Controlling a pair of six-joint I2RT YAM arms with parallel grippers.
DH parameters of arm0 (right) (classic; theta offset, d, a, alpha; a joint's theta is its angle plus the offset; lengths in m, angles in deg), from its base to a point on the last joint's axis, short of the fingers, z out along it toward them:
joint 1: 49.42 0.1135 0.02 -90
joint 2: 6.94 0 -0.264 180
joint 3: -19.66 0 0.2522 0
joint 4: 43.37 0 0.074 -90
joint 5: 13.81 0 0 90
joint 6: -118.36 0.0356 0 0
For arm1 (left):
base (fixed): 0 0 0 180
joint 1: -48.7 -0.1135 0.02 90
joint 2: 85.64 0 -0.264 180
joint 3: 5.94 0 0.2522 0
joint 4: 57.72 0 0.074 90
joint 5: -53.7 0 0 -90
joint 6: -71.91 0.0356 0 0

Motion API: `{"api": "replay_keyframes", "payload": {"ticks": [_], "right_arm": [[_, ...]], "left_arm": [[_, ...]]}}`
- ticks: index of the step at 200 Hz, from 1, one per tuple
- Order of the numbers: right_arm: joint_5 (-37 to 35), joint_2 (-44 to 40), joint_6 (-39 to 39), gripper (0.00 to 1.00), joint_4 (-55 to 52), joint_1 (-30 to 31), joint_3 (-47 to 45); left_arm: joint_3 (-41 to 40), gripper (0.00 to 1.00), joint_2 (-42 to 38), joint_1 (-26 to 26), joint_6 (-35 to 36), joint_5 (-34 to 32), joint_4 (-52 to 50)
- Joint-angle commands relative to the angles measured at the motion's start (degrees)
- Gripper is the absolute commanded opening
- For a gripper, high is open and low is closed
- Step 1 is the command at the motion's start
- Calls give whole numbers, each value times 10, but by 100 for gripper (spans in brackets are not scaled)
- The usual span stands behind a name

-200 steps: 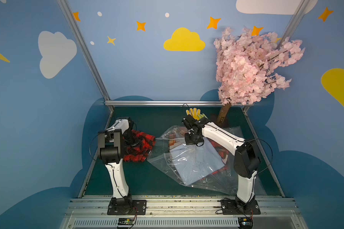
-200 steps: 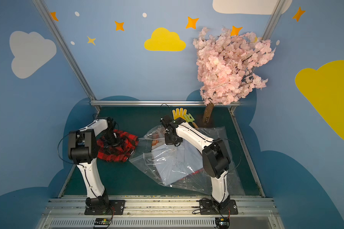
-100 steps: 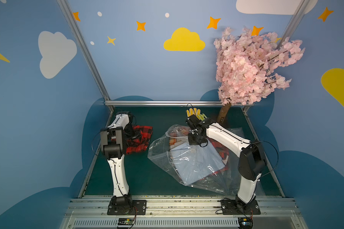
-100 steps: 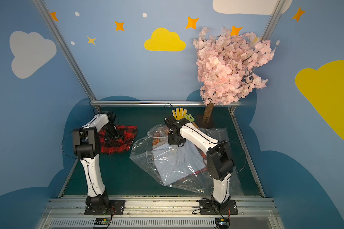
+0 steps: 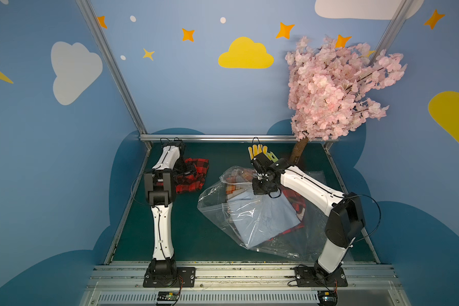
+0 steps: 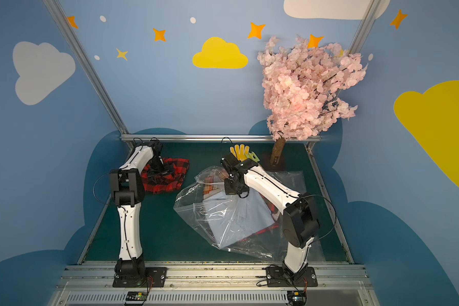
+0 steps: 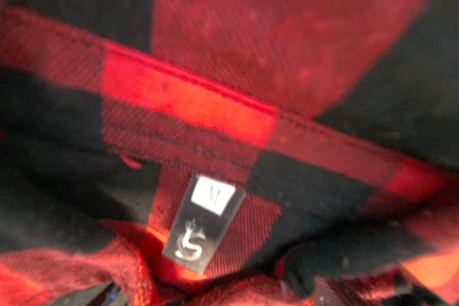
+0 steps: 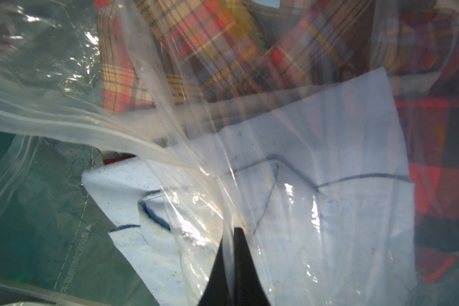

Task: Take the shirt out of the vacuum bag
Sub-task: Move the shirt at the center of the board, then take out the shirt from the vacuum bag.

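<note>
**Q:** Right pincer (image 8: 233,238), what's it doing?

**A:** Clamped tight. In my right wrist view the two black fingers (image 8: 245,267) meet with a fold of clear film pinched between them. That film is the vacuum bag (image 5: 249,220). It rises to a peak at the pincer and spreads out below it over the green worktop (image 5: 191,238), toward that arm's base.

**Q:** Anything in the bag?

**A:** Yes. There's a light blue folded garment (image 8: 329,185) right under the pinch. A tartan cloth (image 8: 210,39) lies beyond it, and a red-and-black check piece (image 8: 440,159) to one side. The zip strip (image 8: 64,124) runs beside the pinch, and I can't tell how far it gapes.

**Q:** Left pincer?

**A:** The left pincer (image 5: 186,173) sits low over the red-and-black checked shirt (image 6: 170,182). I see the shirt in both top views, out of the bag and flat on the worktop, well apart from the right pincer. My left wrist view is blurry: all fabric, with a neck label (image 7: 204,225) straight ahead. Only slivers of the fingers (image 7: 90,294) show at the frame's edge, set wide apart.

**Q:** Anything else near?

**A:** A yellow glove (image 5: 255,152) lies just behind the right pincer. The pink blossom tree (image 5: 337,92) stands beyond that.
</note>
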State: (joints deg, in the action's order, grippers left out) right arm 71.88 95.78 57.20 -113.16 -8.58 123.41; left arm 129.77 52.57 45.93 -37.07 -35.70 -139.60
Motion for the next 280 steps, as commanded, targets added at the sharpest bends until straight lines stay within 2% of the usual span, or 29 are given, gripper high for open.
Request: {"api": "replay_keyframes", "payload": {"ticks": [1, 17, 41, 70, 92, 111, 147, 173, 200, 221, 280], "right_arm": [[18, -14, -11, 0, -29, 7, 14], [33, -21, -13, 0, -25, 9, 21], [66, -30, -19, 0, -12, 16, 30], [95, -31, -24, 0, -8, 23, 44], [101, -32, -22, 0, -10, 27, 51], [99, -37, -20, 0, -14, 29, 52], [92, -45, -15, 0, -22, 34, 51], [94, -48, -11, 0, -18, 38, 49], [90, -45, -8, 0, -20, 44, 48], [89, -44, -6, 0, -19, 46, 46], [87, -38, -5, 0, -15, 48, 46]], "left_arm": [[-8, 100, -96, 5, -21, 31, 26], [-35, 100, -178, 6, -34, 51, 43], [-143, 100, -318, 21, -40, 113, 101], [-351, 100, -462, 32, -80, 217, 199], [-492, 96, -520, 42, -113, 272, 275], [-581, 90, -537, 46, -142, 321, 327], [-712, 87, -561, 68, -232, 421, 485], [-744, 84, -546, 105, -251, 431, 530], [-783, 81, -531, 128, -306, 466, 629], [-788, 80, -511, 152, -306, 464, 643], [-807, 77, -447, 201, -372, 483, 766]]}}
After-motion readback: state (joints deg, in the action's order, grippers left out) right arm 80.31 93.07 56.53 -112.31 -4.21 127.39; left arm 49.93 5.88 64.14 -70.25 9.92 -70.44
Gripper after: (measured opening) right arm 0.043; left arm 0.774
